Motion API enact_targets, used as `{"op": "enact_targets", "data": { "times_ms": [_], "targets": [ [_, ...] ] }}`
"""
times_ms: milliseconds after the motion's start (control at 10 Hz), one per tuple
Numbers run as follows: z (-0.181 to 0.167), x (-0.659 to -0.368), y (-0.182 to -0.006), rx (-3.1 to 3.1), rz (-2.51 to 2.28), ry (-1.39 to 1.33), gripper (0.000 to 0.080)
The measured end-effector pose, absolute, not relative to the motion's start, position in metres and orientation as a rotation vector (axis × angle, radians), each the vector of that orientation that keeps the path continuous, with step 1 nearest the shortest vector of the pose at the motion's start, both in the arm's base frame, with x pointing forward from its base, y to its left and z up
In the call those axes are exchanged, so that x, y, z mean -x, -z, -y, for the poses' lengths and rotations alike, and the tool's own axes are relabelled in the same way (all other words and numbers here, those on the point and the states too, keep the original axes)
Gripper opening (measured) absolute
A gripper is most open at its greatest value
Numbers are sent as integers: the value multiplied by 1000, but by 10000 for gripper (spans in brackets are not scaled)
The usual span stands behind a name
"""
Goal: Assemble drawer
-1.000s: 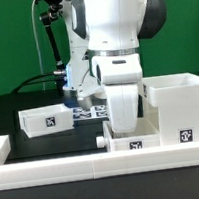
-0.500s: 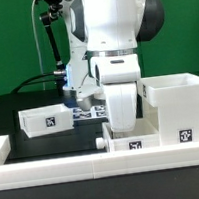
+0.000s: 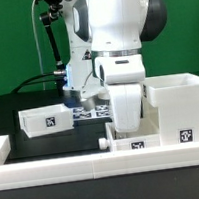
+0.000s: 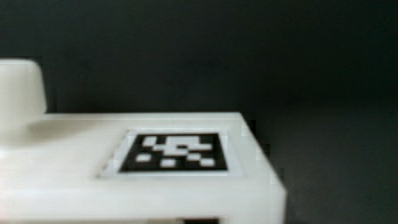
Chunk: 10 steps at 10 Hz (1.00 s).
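Note:
The drawer's large white case (image 3: 179,103) stands at the exterior view's right. One small open-topped box (image 3: 48,119) lies at the left. A second small box (image 3: 133,142) lies in front, next to the case. My gripper (image 3: 108,137) reaches down onto this front box's left wall, with a dark fingertip (image 3: 101,143) just outside it, and looks shut on the wall. In the wrist view the box (image 4: 71,170) and its tag (image 4: 178,152) fill the lower part, very close, and my fingers are hidden.
The low white border rail (image 3: 56,169) runs along the front. The marker board (image 3: 87,112) lies behind the gripper, between the left box and the arm. A camera stand (image 3: 52,43) rises at the back left.
The arm and the front small box have shifted slightly toward the exterior view's right, toward the case. The left box and the case have not moved.

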<state>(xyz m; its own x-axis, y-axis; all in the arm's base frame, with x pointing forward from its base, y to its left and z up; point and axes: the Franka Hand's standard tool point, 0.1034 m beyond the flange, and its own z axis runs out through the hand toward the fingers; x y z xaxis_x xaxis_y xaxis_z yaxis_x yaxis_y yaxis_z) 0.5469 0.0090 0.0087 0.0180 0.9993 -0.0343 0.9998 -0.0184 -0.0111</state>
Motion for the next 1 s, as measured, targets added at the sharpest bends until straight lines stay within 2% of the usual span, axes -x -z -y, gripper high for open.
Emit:
{"op": "enact_targets", "data": {
  "times_ms": [1000],
  "targets": [
    [-9,-547,-8,-2211,-2194,61,42]
  ]
}}
